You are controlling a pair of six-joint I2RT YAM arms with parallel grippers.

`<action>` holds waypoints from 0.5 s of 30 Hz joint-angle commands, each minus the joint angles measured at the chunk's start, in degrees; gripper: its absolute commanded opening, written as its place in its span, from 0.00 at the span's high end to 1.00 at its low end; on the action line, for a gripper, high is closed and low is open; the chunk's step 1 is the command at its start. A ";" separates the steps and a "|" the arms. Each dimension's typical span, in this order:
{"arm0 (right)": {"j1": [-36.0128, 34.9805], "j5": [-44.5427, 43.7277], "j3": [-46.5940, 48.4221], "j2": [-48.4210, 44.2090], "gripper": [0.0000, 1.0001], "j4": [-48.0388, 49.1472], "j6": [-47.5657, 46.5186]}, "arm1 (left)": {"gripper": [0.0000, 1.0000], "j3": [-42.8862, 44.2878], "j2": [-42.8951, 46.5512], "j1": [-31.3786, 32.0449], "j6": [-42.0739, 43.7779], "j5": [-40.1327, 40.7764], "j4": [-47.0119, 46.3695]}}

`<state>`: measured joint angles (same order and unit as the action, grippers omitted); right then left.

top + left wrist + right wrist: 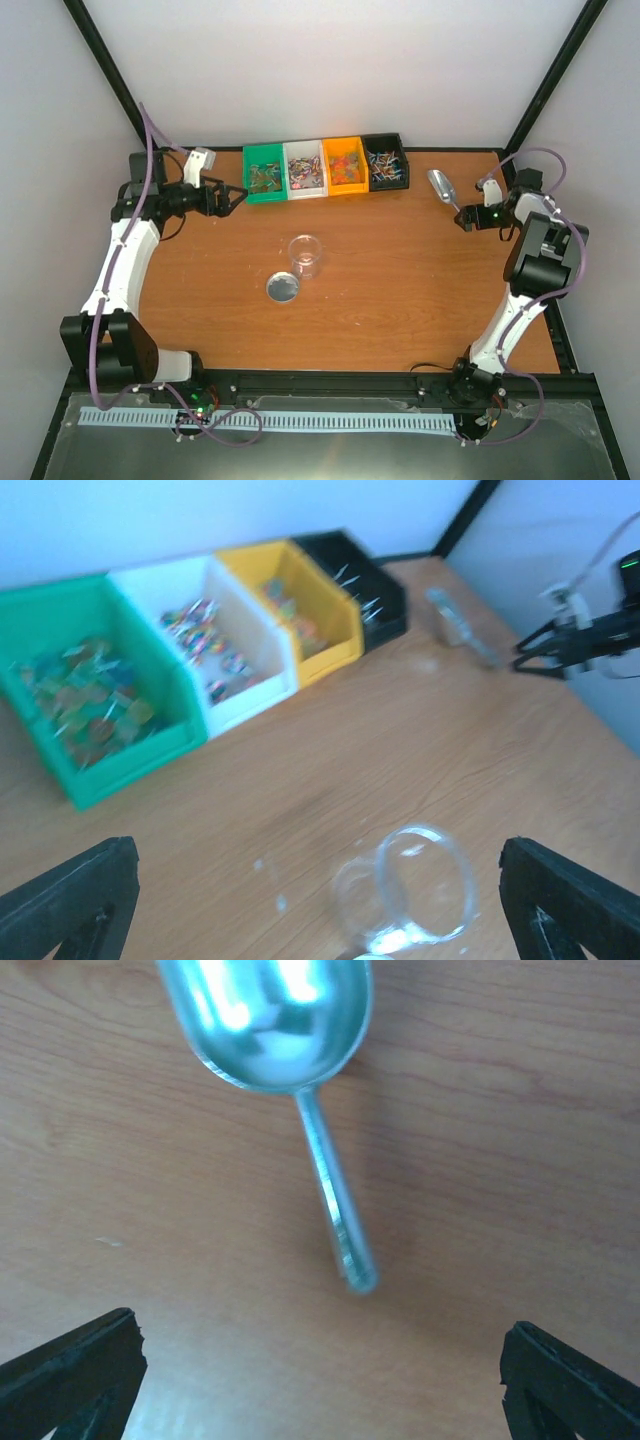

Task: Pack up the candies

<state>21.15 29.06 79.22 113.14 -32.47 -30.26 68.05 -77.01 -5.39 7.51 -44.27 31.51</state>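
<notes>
Tiny wrapped multicoloured candies (305, 178) lie in four small coloured plastic bins (262, 151) at the wooden desk (400, 280) back edge, the left gripper (241, 197) beside them and the right gripper (461, 220) by the silver metal scoop (440, 185) both gaping, empty.

No readable text, labels, brands or numbers anywhere in 3 views.

Overhead above table (400, 290), wrist cameras low, sharing scoop (270, 1020)
</notes>
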 commanded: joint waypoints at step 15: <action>-5.22 -4.93 13.88 12.78 0.40 -1.58 -2.49 | 0.00 12.93 -0.92 5.65 -48.36 -20.38 -27.30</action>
<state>16.51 25.58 92.53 124.51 -33.54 -32.80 77.36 -77.84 -0.19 -22.52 -61.36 16.91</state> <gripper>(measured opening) 0.648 0.999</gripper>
